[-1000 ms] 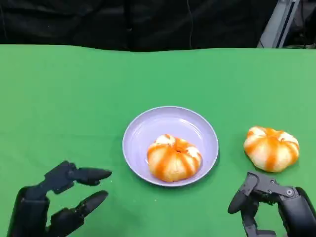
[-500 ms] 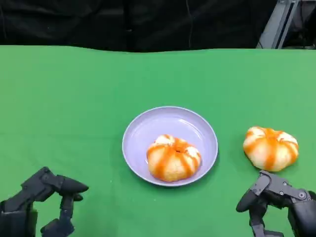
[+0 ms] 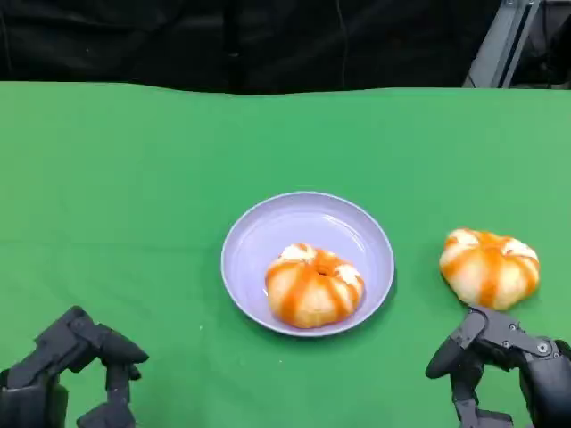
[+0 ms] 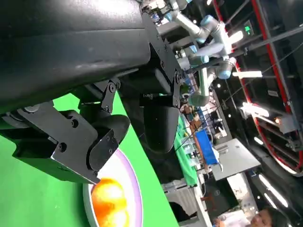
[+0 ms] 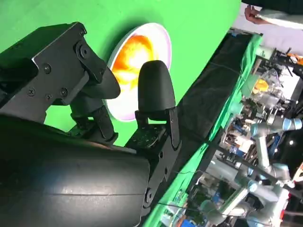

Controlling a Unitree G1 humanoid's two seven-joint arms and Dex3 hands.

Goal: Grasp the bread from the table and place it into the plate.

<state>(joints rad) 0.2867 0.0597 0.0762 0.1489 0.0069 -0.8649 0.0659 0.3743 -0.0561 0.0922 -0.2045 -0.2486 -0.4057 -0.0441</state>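
A lavender plate (image 3: 268,232) sits mid-table with one orange-striped bread (image 3: 314,285) lying in its near half. A second striped bread (image 3: 490,267) lies on the green cloth to the plate's right. My right hand (image 3: 504,361) hangs just in front of that bread, apart from it, fingers bent and holding nothing. At the lower left corner my left hand (image 3: 76,366) is low and empty, fingers nearly closed, well clear of the plate. The left wrist view shows the plate (image 4: 128,179) and its bread (image 4: 111,203) beyond my fingers. The right wrist view shows the same plate (image 5: 162,41) and bread (image 5: 135,56).
Green cloth (image 3: 134,178) covers the table, with wide free room to the left and behind the plate. A black backdrop runs along the far edge, and a grey metal frame (image 3: 504,40) stands at the back right.
My left hand has pulled back toward the lower left corner and its outstretched fingers have closed toward each other. The right hand barely moved. Both breads and the plate stayed put.
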